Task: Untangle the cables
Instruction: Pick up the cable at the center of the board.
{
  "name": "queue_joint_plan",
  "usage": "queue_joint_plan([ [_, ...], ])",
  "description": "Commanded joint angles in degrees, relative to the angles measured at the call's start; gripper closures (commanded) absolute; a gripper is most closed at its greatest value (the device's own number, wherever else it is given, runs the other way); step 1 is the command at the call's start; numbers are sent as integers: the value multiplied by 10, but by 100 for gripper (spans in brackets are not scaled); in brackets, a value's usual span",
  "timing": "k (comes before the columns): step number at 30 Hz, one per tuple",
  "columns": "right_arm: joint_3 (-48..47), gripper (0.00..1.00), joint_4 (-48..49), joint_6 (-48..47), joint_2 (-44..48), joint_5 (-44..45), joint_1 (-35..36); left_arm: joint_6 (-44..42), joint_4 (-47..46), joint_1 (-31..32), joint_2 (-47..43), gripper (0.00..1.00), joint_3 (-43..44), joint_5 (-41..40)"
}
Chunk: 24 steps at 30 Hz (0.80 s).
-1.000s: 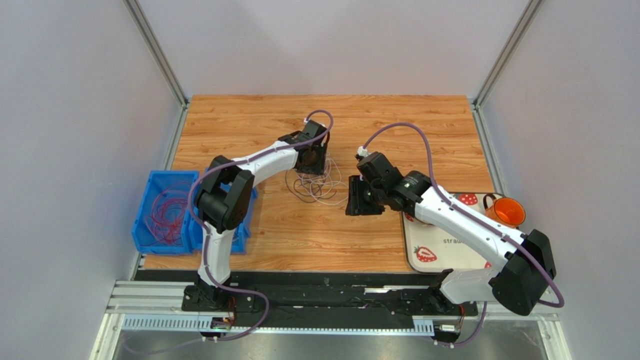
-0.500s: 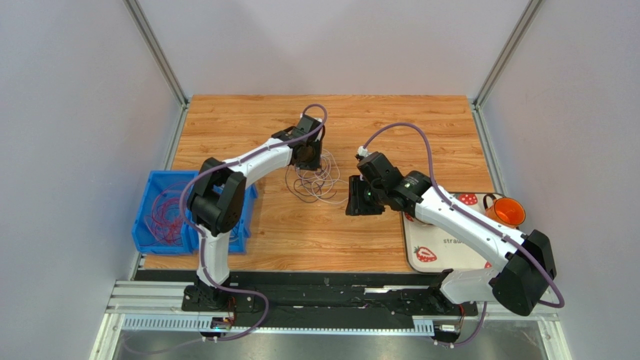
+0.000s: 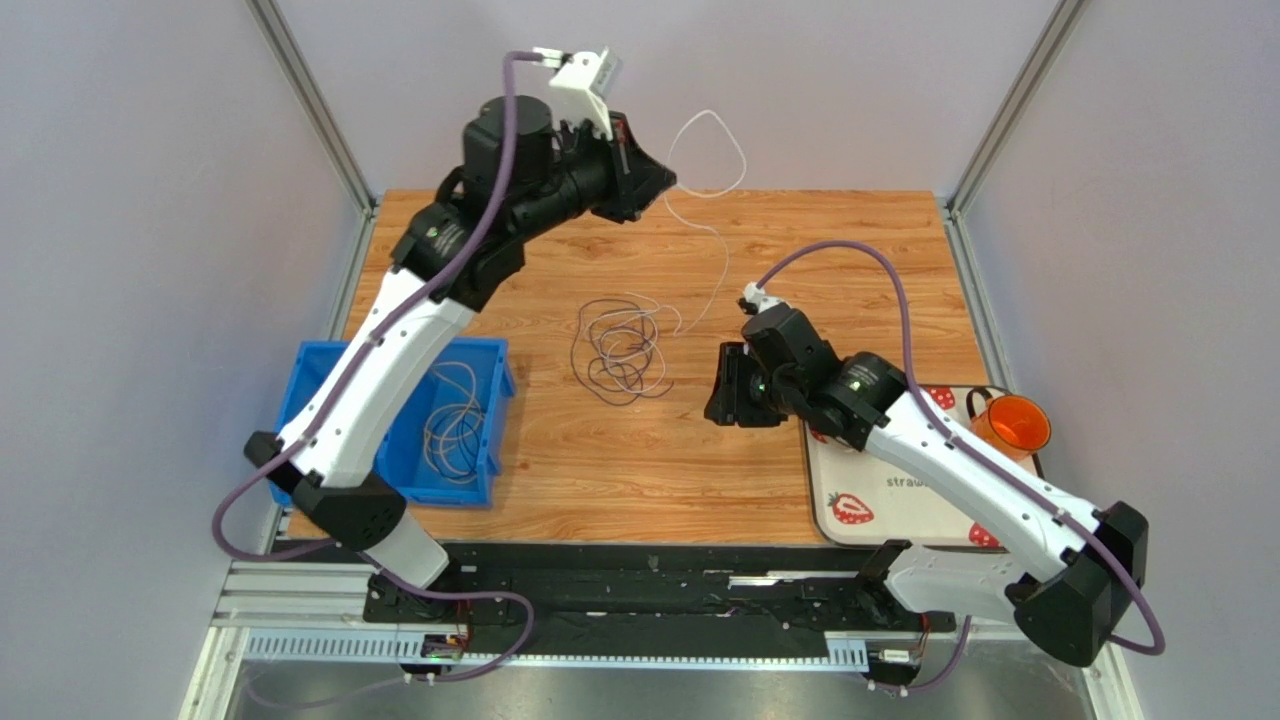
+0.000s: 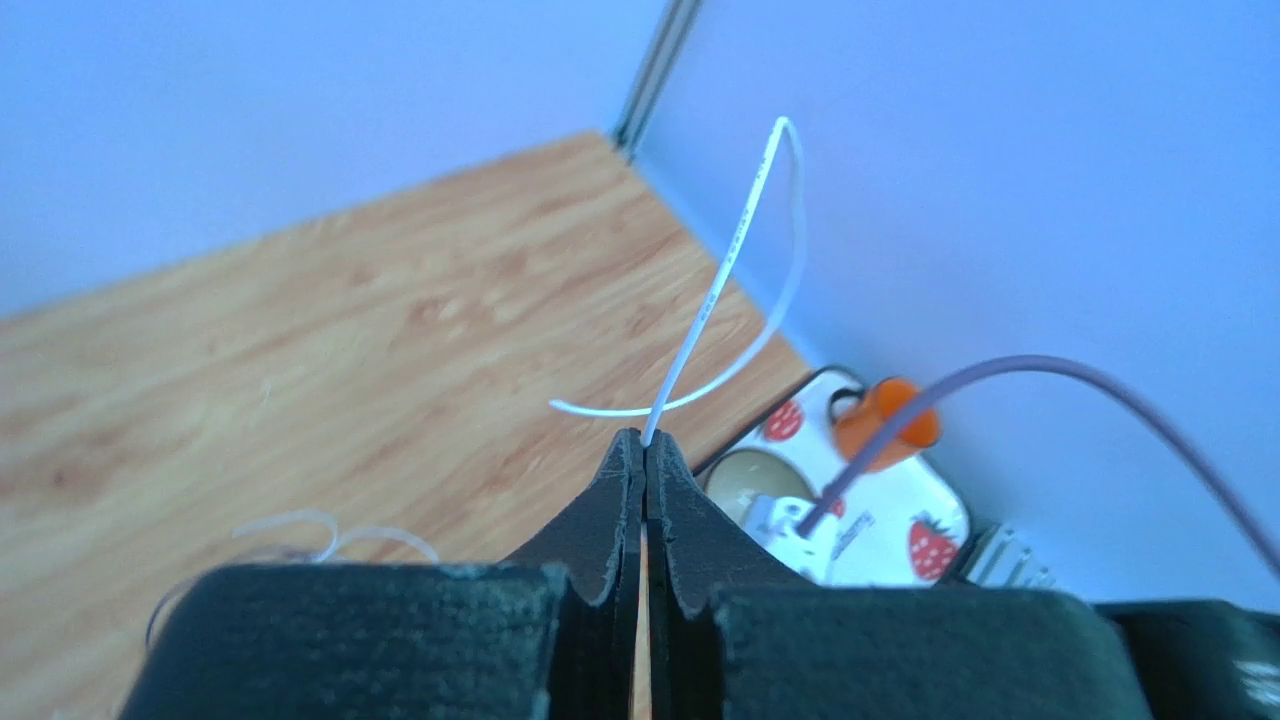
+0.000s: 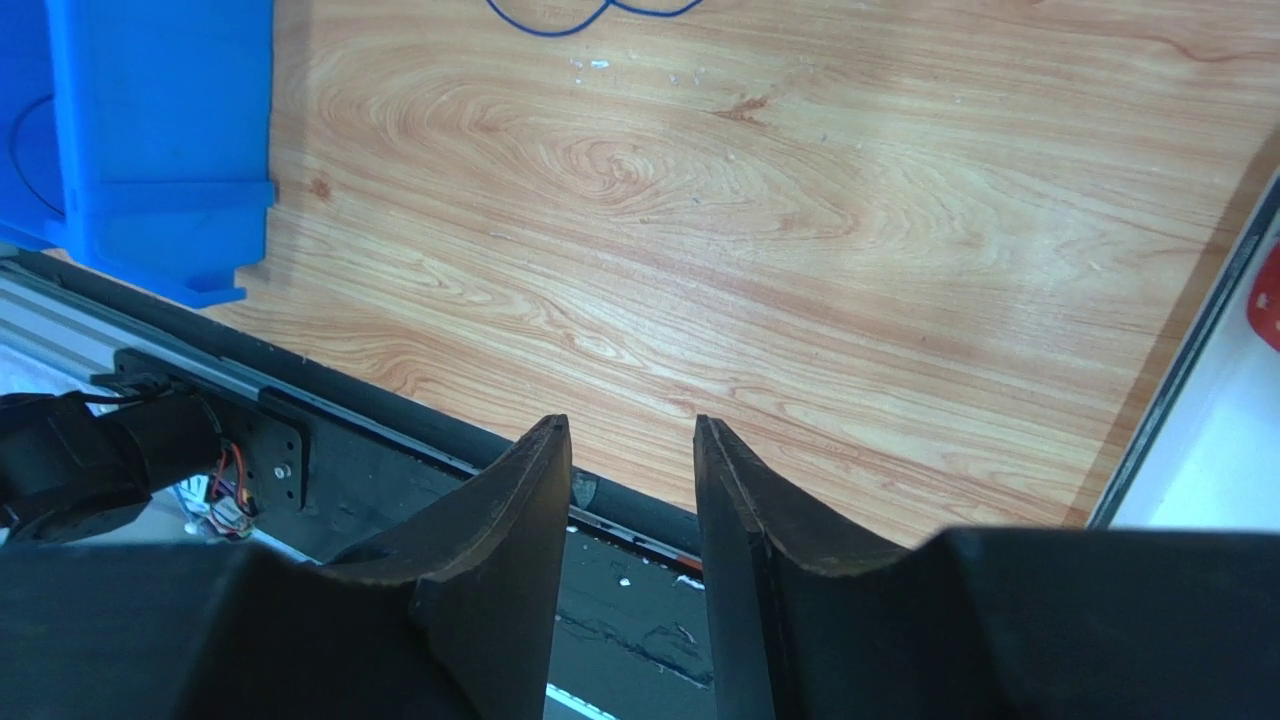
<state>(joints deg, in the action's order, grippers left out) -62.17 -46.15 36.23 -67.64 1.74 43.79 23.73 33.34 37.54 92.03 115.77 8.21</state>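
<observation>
**Left arm hoists white cable from the heap**

The left gripper (image 4: 646,450), low at the tangle half a second ago, is now raised high and pinches a white cable (image 4: 723,263) that trails down to the cable heap (image 3: 616,353). The right gripper (image 5: 631,450) hovers just beside the heap with its fingers apart. The strawberry mat (image 3: 887,503) reads "straw", the rest hidden. An orange cup (image 3: 1017,425) stands at its edge. A blue bin (image 3: 458,491) holds more cables.

The desk (image 3: 842,240) is light wood with a plain grain and a soft sheen. The blue bin (image 3: 451,495) is smooth, glossy plastic. The left end effector (image 4: 645,450) is matt black and finely grainy. The white cable (image 4: 727,263) has a smooth plastic sheath.
</observation>
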Motion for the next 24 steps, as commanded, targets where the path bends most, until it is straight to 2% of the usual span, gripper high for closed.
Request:
queue_joint_plan([
  [1,6,61,-6,24,56,45,-2,-29,-10,11,-45,100,25,12],
  [5,23,61,-14,34,101,64,-3,-32,22,11,-48,100,-13,-71],
  [9,42,61,-22,38,154,83,-3,-20,30,10,-62,100,-90,-104],
  [11,50,61,-29,40,182,99,-3,-19,30,10,-73,100,-92,-97],
  [13,54,59,-25,36,198,96,-4,-21,19,10,-87,100,-67,-87],
  [18,48,55,-18,26,205,95,-3,-22,40,10,-53,100,58,17],
  [20,45,55,-24,31,205,99,-3,-9,52,10,-48,100,51,11],
  [23,50,55,-31,40,212,101,-3,29,35,10,-75,100,-66,12],
  [24,55,55,-33,44,218,103,-3,61,15,10,-82,100,-161,19],
])
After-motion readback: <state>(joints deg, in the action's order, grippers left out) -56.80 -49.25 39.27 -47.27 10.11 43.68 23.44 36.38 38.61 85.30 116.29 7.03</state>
